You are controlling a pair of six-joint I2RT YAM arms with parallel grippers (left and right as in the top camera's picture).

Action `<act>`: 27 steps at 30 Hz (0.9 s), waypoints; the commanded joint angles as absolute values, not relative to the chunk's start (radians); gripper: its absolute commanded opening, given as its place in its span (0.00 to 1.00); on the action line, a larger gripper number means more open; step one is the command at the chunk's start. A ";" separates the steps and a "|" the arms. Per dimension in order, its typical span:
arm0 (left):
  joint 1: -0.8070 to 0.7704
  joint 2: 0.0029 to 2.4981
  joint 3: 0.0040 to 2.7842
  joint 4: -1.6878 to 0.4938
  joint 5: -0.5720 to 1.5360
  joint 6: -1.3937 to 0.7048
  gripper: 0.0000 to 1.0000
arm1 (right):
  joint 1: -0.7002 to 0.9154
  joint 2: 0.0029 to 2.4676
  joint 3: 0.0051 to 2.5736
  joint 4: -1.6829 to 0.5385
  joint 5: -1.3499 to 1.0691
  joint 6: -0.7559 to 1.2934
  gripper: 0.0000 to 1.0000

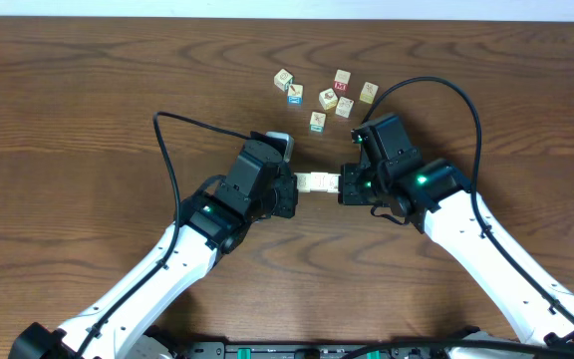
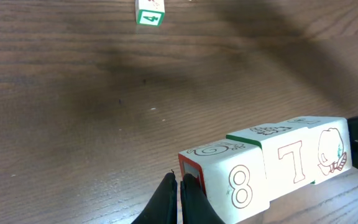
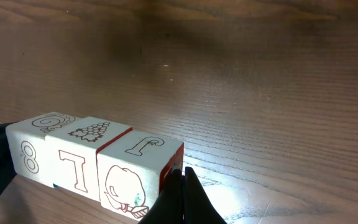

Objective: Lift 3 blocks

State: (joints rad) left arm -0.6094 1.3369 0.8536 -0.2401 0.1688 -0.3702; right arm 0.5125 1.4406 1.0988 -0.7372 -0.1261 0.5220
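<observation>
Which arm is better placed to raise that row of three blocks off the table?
Neither alone. The left pincer, shut, presses the end marked 8, and the right pincer, shut, presses the opposite end. The row of three blocks is squeezed between them, so both should probably rise together.

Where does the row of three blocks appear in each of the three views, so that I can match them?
Overhead: the row is at the centre of the picture.
Left wrist: the row is at lower right.
Right wrist: the row is at lower left.
Shared landmark: the middle block, marked 7, in both wrist views; too small to read overhead.
</observation>
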 commanded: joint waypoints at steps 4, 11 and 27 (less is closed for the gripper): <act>-0.673 1.319 0.930 -0.224 0.433 -0.371 0.07 | 0.564 1.431 1.165 -0.693 -0.395 0.524 0.01; -0.674 1.319 0.928 -0.231 0.424 -0.372 0.07 | 0.564 1.446 1.165 -0.697 -0.392 0.523 0.01; -0.674 1.356 0.924 -0.231 0.418 -0.379 0.07 | 0.565 1.467 1.165 -0.697 -0.371 0.523 0.01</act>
